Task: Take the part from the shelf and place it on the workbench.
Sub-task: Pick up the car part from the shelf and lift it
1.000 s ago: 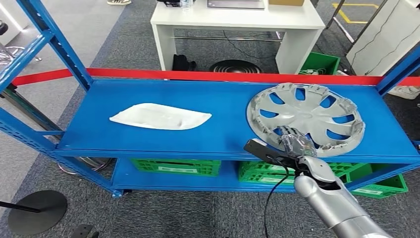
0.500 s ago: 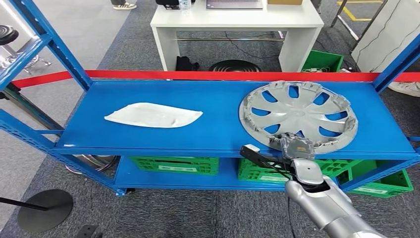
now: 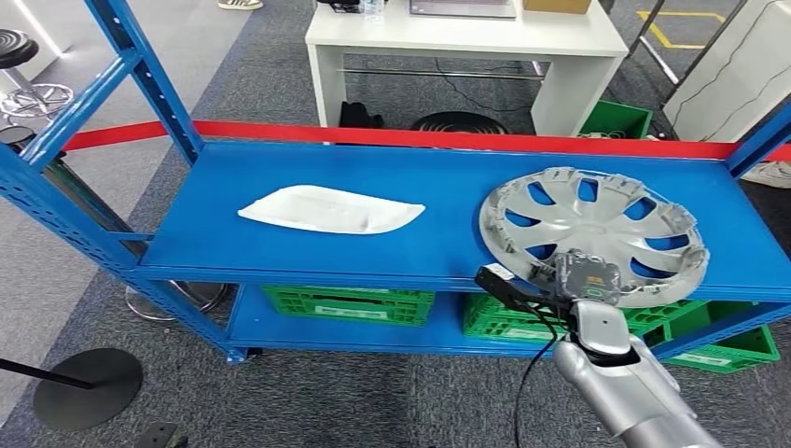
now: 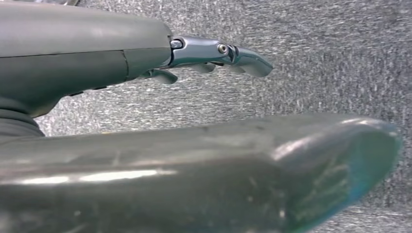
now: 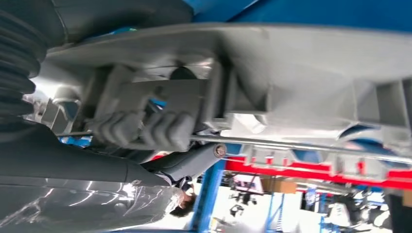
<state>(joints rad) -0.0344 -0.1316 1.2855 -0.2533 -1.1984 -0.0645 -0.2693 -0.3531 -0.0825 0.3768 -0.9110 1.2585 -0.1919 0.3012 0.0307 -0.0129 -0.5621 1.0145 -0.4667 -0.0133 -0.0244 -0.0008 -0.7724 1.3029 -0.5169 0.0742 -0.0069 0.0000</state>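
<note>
- Two things lay on the blue shelf: toward its left, a flat white part, well apart from anything else and untouched.
- To the right sat the grey wheel cover, lying with its hollow side up and its near edge hanging slightly over the shelf's front lip, which I judged made that edge the easy place to take hold.
- At that near edge was the right hand, at the end of the silver arm coming up from below. In the right wrist view its fingers were curled over the cover's rim with the thumb beneath, so it gripped the cover by the rim rather than by a spoke.
- The cover rested on the shelf, not yet lifted; the grasp looked made and the lift-off seemed the step at hand.
- The left hand hung low over grey carpet, fingers extended and apart, holding nothing, presumably kept clear while one arm did the work.
- Beyond the shelf stood a white table, possibly the workbench meant, though I could not be sure.
</note>
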